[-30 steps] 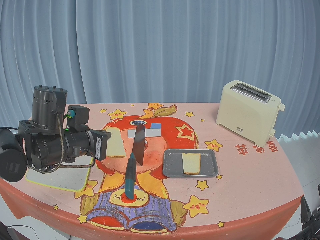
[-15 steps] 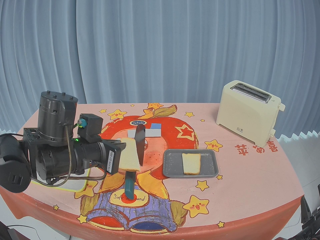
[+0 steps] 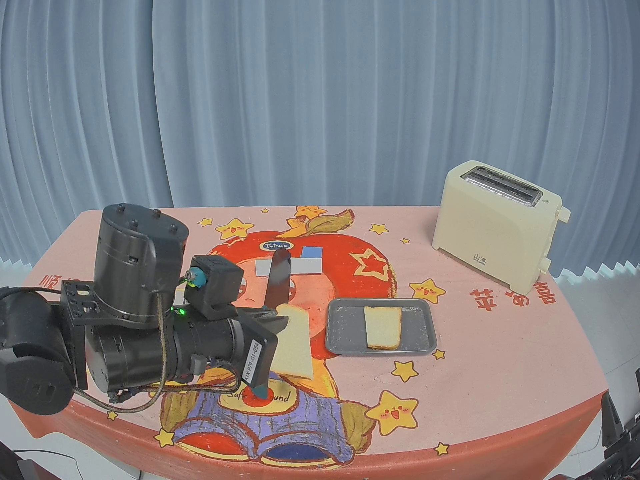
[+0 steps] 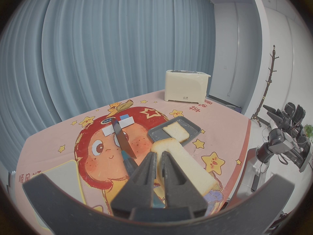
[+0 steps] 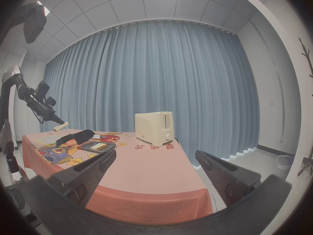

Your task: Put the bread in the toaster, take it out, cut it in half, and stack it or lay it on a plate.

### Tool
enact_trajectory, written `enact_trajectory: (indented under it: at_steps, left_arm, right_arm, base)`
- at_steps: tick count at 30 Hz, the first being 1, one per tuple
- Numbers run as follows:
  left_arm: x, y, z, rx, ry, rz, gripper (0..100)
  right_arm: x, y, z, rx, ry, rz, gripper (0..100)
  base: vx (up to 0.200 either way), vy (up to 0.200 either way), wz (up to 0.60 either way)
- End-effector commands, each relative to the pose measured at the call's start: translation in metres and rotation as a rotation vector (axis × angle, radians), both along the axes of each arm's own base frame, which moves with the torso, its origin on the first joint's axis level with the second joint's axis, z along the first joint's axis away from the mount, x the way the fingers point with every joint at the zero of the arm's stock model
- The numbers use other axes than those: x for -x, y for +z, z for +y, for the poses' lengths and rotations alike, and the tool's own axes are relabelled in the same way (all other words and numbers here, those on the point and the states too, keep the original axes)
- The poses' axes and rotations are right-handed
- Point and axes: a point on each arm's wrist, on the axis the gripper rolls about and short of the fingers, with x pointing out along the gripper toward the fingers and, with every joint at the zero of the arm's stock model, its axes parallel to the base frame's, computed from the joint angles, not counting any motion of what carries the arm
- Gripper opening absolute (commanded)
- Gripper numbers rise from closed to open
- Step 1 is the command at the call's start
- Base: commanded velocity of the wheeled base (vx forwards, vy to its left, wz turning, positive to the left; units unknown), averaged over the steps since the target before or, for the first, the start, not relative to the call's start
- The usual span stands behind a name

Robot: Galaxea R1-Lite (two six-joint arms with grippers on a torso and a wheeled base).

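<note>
Left gripper (image 4: 159, 156) moved toward plate (image 4: 190, 125), pinching bread slice (image 4: 186, 164)

The left arm (image 3: 133, 341) is stretched out level across the front, from the robot's left toward its right. The left gripper (image 4: 157, 159) is pointed forward, its jaws pressed closely on the edge of a bread slice (image 4: 186, 167), which is held in the air. The right gripper (image 5: 155, 154) is held low and level, its jaws spread wide apart.
</note>
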Motion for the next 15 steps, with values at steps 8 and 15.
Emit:
enact_trajectory:
  at_steps: [8, 15]
  left_arm:
    - [0.01, 0.002, -0.009, 0.036, -0.061, 0.022, 0]
    - [0.005, 0.015, -0.015, 0.105, -0.041, 0.029, 0]
  right_arm:
    - [0.0, -0.005, 0.0, 0.0, 0.0, 0.001, 100]
    - [0.0, -0.005, 0.0, 0.0, 0.0, 0.001, 100]
  base:
    - [0.0, 0.0, 0.0]
    - [0.0, 0.0, 0.0]
